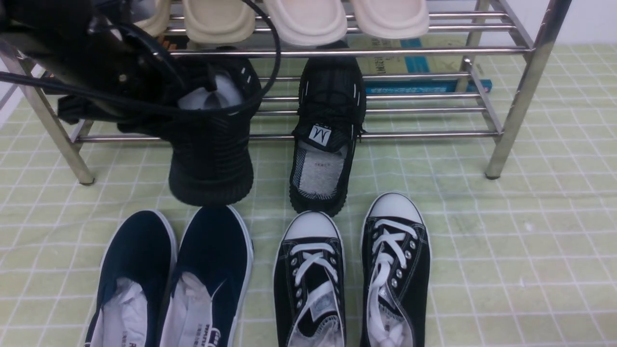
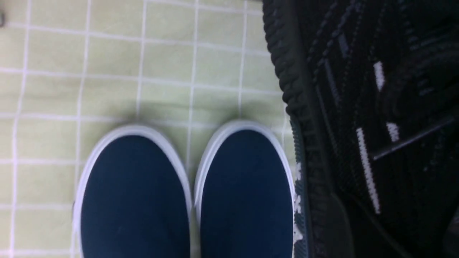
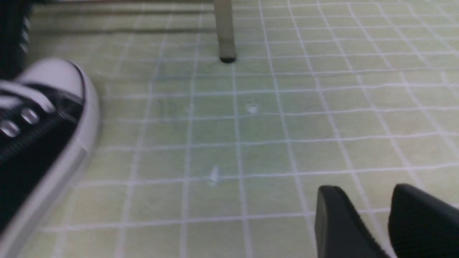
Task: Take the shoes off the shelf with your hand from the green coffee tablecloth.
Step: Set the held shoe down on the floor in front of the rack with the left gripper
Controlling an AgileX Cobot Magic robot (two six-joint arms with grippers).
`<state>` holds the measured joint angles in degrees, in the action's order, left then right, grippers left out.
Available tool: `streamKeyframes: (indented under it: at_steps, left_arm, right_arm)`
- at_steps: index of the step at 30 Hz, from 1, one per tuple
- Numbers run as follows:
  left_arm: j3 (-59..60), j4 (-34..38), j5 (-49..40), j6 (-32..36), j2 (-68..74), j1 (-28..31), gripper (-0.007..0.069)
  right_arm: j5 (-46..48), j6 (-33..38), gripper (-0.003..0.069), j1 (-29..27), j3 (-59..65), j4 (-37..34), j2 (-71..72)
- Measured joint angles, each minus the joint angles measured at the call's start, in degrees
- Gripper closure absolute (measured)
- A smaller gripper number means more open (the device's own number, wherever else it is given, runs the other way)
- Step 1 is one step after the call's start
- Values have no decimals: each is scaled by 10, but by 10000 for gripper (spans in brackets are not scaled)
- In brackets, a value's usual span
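Left-hand shoe point(image 1: 212, 149): one of the black knit pair, roughly 11 o'clock in the front view, at the front of the shelf's point(image 1: 525, 72) lower tier. The ribbed heel faces 6 o'clock, toward the camera. The collar, stuffed with white paper point(image 1: 212, 99), is up top, and the toe end is hidden. It looks tipped up steeply, not lying flat.
Right-hand shoe point(image 1: 330, 120): just beside it at 3 o'clock, long axis running 12–6. The toe is at 12 on the lower rails and the heel at 6, out past the front rail over the green tablecloth point(image 1: 530, 231).
Left arm point(image 1: 96, 62): comes in from 10 o'clock with cables looped over it, reaching down to the left-hand shoe's collar.
Left claw point(image 1: 208, 79): right at that collar, but the tips are buried behind arm and shoe, so honestly can't tell how far it's closed, though it has a grip.
Right claw point(image 3: 365, 193): fingers spread apart with nothing between them, hovering over bare cloth near a shelf leg point(image 3: 225, 32).
Neighbours: navy slip-ons point(image 1: 212, 250) at 7 o'clock and canvas sneakers point(image 1: 308, 270) at 6, toes all pointing 12, on the cloth-covered desk.
Top tier: beige shoes point(image 1: 308, 21), soles showing.
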<state>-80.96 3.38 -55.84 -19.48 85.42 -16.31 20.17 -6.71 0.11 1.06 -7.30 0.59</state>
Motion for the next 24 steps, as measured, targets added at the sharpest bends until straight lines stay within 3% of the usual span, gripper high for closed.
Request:
streamKeyframes:
  at_steps: [3,9,16,18,24]
  left_arm:
    - [0,-10,-30,0,-27,0,592]
    - [1,-51,-88,0,-89,0,592]
    - [0,-27,-137,14,-150,0,592]
    - [0,6,-149,28,-156,0,592]
    - [38,101,-145,57,-156,0,592]
  right_arm:
    - [-14,-57,420,0,3,-115,0]
    - [-21,-86,420,0,3,-230,0]
    - [-8,-81,422,0,-6,-255,0]
    - [20,-62,451,0,-38,-255,0]
    - [139,-1,646,0,-184,-206,-38]
